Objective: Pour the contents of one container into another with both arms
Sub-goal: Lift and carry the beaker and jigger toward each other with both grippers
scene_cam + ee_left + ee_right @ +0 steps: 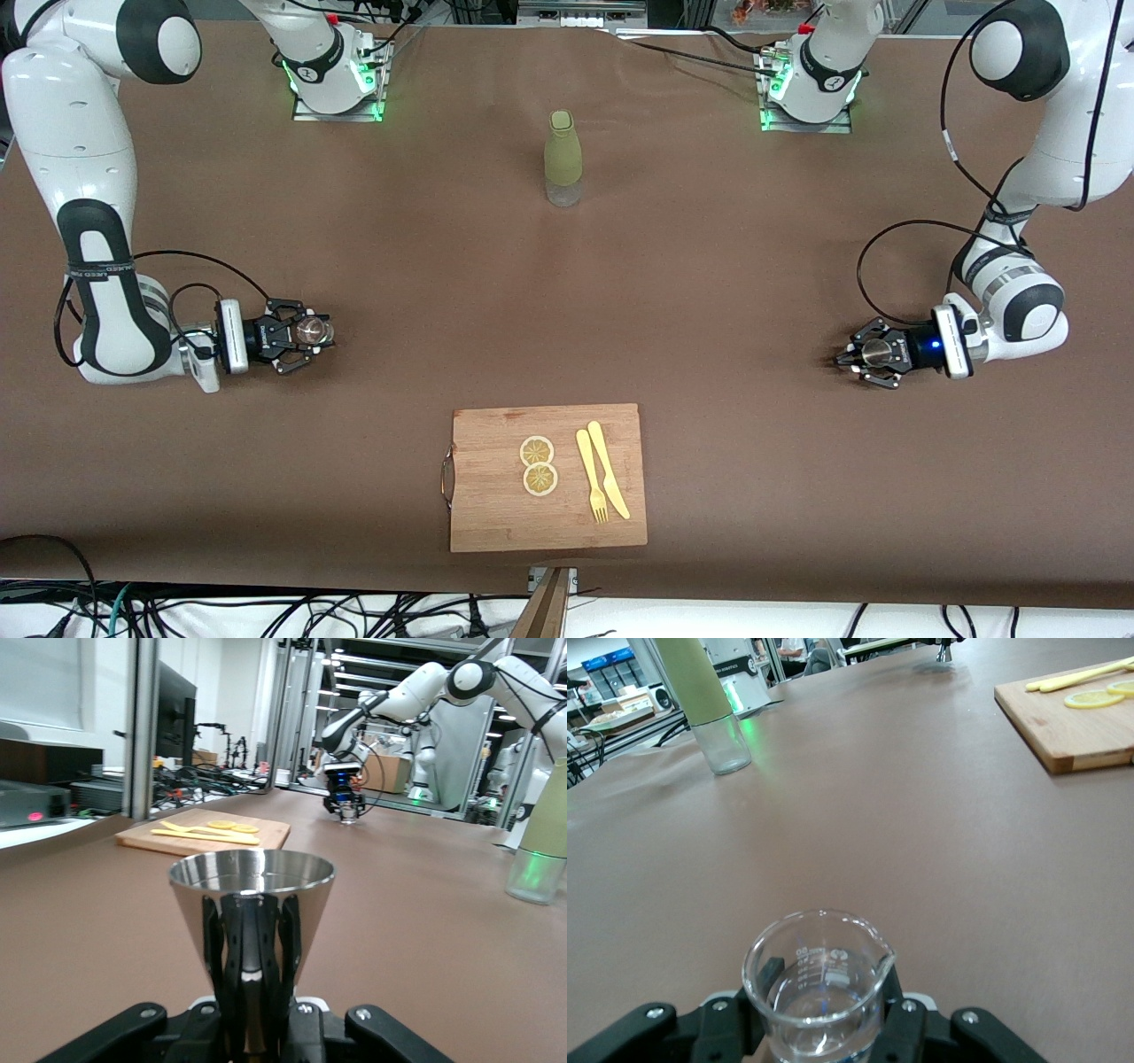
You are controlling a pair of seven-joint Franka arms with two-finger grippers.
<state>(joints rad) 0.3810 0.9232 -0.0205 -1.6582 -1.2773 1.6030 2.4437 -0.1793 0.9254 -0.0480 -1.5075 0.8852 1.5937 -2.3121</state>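
A shiny metal cone-shaped cup [252,890] stands upright between the fingers of my left gripper [252,935], which is shut on its narrow lower part. From the front, this gripper [873,354] and the cup [877,352] sit low toward the left arm's end of the table. My right gripper [824,1014] is shut on a small clear glass beaker [819,979] with a spout and printed marks. That pair shows low at the right arm's end, gripper [310,334] around beaker [313,330]. I cannot tell whether either container holds liquid.
A green-sleeved bottle [563,159] stands mid-table toward the robots' bases. A wooden cutting board [496,514] with a metal handle lies near the front camera's edge, carrying two lemon slices [538,465], a yellow fork [591,476] and a yellow knife [609,470].
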